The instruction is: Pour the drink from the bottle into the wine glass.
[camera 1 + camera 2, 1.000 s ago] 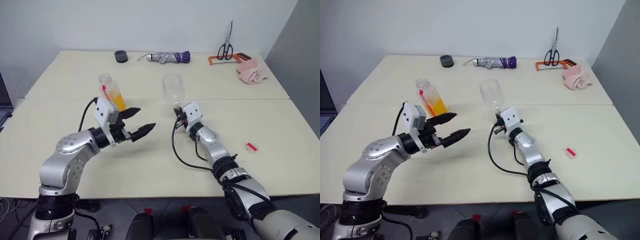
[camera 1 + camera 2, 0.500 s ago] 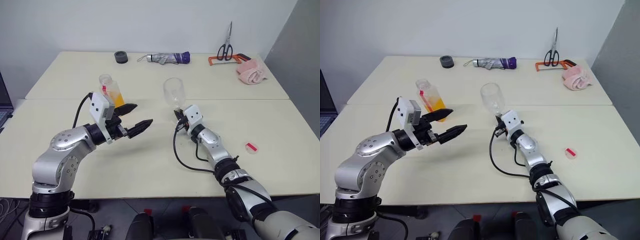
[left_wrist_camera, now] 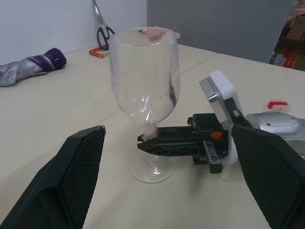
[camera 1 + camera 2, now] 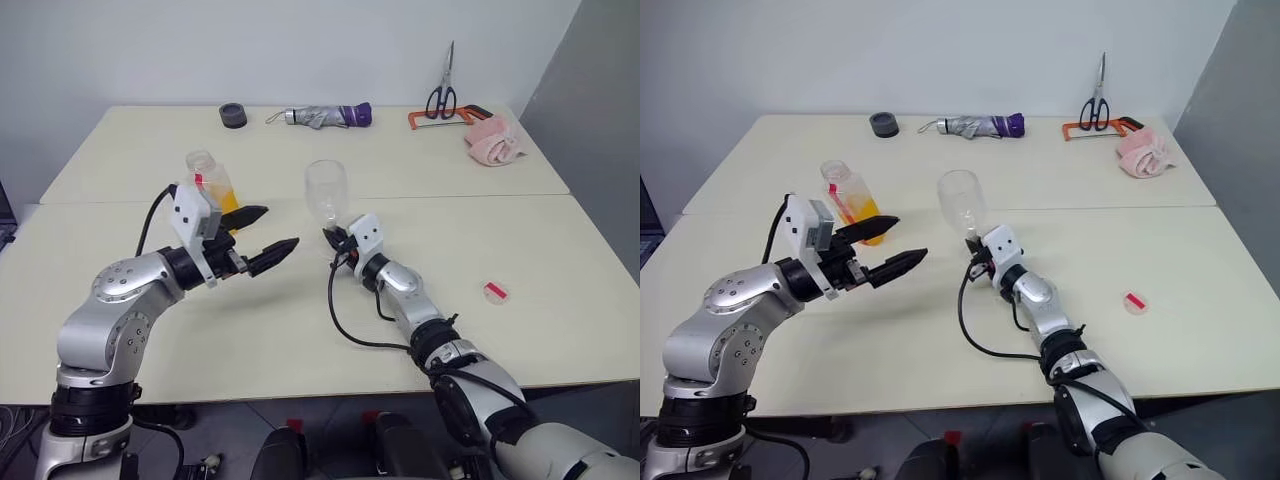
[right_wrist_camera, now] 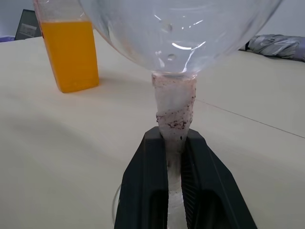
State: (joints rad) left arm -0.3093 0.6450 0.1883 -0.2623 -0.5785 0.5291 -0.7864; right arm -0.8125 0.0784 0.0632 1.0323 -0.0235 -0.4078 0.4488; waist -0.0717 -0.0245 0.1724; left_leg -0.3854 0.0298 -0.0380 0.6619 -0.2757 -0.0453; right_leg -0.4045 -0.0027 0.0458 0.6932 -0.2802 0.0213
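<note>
We clamp right gripper (image 5: pixel 174 167) fingers on wine glass (image 4: pixel 326 195) stem, steadying it upright on worktop (image 4: pixel 300 330). Left gripper (image 4: pixel 262 238) fingers wide, empty; bottle (image 4: pixel 210 183) at its 11 o'clock, ungrasped, drink (image 5: pixel 71 57) unpoured.

My two head views look forward and down over both arms. My left wrist view looks along the left gripper (image 3: pixel 167 191) at the wine glass (image 3: pixel 145 90), close ahead; my right wrist view sits almost against its stem, gripped by the right gripper (image 5: pixel 175 183).

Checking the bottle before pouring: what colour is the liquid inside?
Orange-yellow drink, clearest in the right wrist view.
</note>
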